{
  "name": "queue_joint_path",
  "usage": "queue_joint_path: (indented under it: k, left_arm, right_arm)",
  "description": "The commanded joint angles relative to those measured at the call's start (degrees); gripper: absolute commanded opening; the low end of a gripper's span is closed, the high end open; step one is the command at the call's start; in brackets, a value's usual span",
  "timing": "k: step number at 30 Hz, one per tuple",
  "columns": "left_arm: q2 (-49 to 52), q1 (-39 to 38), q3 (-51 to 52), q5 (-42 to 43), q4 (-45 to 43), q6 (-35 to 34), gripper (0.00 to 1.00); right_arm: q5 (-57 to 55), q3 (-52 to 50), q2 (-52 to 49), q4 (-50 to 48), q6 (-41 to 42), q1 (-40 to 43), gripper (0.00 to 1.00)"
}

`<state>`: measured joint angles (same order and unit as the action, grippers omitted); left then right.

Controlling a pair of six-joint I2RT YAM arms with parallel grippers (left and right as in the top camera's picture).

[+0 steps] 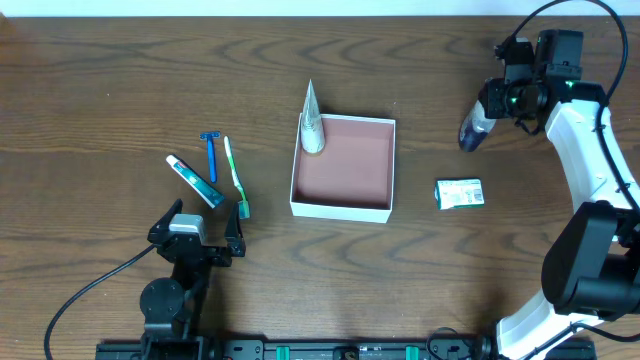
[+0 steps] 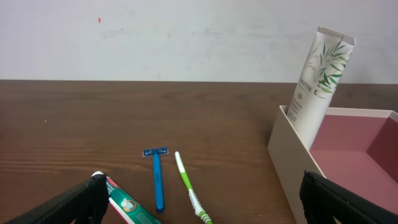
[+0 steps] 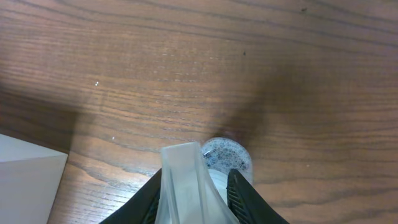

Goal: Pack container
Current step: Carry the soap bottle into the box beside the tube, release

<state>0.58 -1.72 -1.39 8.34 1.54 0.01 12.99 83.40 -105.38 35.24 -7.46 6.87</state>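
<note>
Item: container [image 1: 341,209], square, shallow, lidless, white outside and reddish-brown inside. It lies mid-table with its open face up and its sides nearly square with the table edges, so it has no long axis to speak of and points nowhere but upward. Contents: one pale tube [image 1: 312,120], upright in the far left corner and leaning on the wall; the rest of the floor is bare. Item: my right claw [image 3: 194,180], at the far right of the table, fingers against both flanks of a small translucent bottle [image 3: 184,165], which I judge grasped. The bottle's long axis runs out from between my fingers to its speckled round end. Bearing: the container lies to this claw's left and a little nearer my base, well apart. The green-and-white carton [image 1: 459,193] sits beside that line, not on it. Item: my left claw [image 1: 200,236], spread wide and empty, near the razor [image 1: 210,155], toothbrush [image 1: 235,178] and toothpaste [image 1: 193,180]. It is about as near the container, but the right claw holds the load, so I judge the carry falls to it.
</note>
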Motion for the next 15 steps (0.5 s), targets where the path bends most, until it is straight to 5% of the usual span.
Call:
queue_joint_path:
  k: [1,15]
  left_arm:
    - [-0.35,-0.22,1.16,-0.26,1.66,-0.02,0.98]
    - [-0.35,-0.22,1.16,-0.26,1.66,-0.02,0.98]
  right_arm:
    - [-0.39,-0.09,0.55,-0.11,1.86,-0.68,0.28]
    - [-0.74,1.77,16.09,2.38,4.09,-3.69,0.23]
